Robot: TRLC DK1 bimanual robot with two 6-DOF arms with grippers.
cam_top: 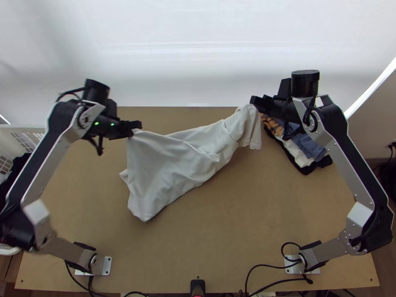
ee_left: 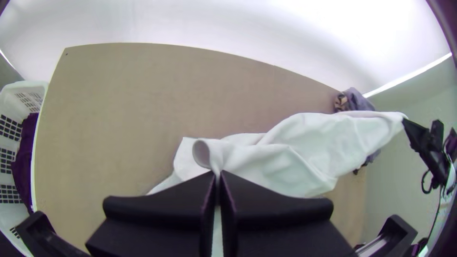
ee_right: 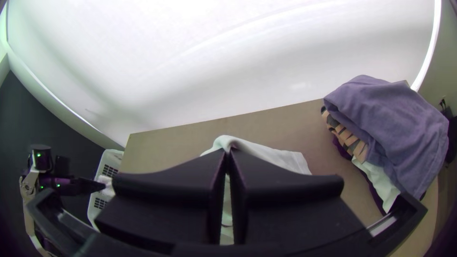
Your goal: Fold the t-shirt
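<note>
In top view, white, creased T-shirt [cam_top: 173,158], broad toward 8 o'clock and narrowing along a slanting long axis toward 2, drawn out over the wooden table [cam_top: 222,237] between left gripper [cam_top: 137,126], clamped on its 10 o'clock corner, and right gripper [cam_top: 254,102], clamped on its 2 o'clock end.

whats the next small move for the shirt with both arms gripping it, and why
Probably swing the left end effector toward the near edge and down, bringing its corner of the t-shirt along. Both pinch it, yet the cloth between them sags in wrinkles and its lower part slants toward the near edge, so it looks too rumpled to fold.
</note>
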